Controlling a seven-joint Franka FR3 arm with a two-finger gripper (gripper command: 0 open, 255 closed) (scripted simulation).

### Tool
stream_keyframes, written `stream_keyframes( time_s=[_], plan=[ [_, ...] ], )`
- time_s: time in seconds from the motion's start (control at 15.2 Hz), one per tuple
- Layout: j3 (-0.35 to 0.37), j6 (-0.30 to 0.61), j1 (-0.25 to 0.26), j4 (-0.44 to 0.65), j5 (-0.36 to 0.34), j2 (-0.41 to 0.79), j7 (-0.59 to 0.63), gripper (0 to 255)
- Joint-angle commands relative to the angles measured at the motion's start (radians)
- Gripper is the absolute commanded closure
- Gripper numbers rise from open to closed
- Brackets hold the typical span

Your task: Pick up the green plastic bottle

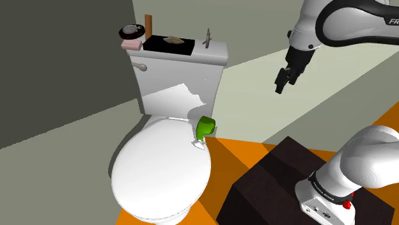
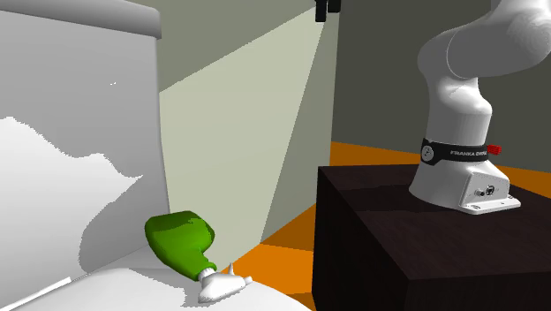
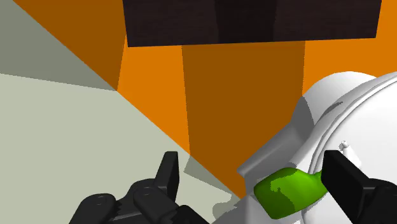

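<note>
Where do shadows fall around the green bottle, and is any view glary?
Shoulder view: bottle evenly lit on the toilet lid, jagged bright patch on the tank front. Second exterior view: soft grey shadow on the tank beside the bottle. Wrist view: flat light, no glare.

Toilet (image 1: 160, 169) at shoulder view's left, stand (image 1: 275, 185) at lower right, strip of floor (image 1: 233, 160) between. Spray bottle (image 1: 205, 126) on its side on closed toilet lid, rear corner nearest stand, base toward tank (image 1: 182, 77), nozzle toward front. On tank top: dish (image 1: 132, 31) just behind small block (image 1: 131, 45) at left end, upright stick (image 1: 149, 25) just beside, tray (image 1: 167, 46) mid, small object (image 1: 206, 39) at right end. Pincer (image 1: 280, 88) aloft right of tank, well apart from spray bottle.
</note>
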Motion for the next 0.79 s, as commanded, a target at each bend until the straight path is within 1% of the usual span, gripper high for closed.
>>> stream_keyframes(
  time_s=[0.0,0.33,0.73],
  plan=[
    [0.0,0.0,0.0,0.0,0.0,0.0,0.0,0],
    [0.095,0.145,-0.004,-0.074,0.061,0.07,0.192,0],
    [0.212,0.332,-0.019,-0.104,0.109,0.225,0.423,0]
  ],
)
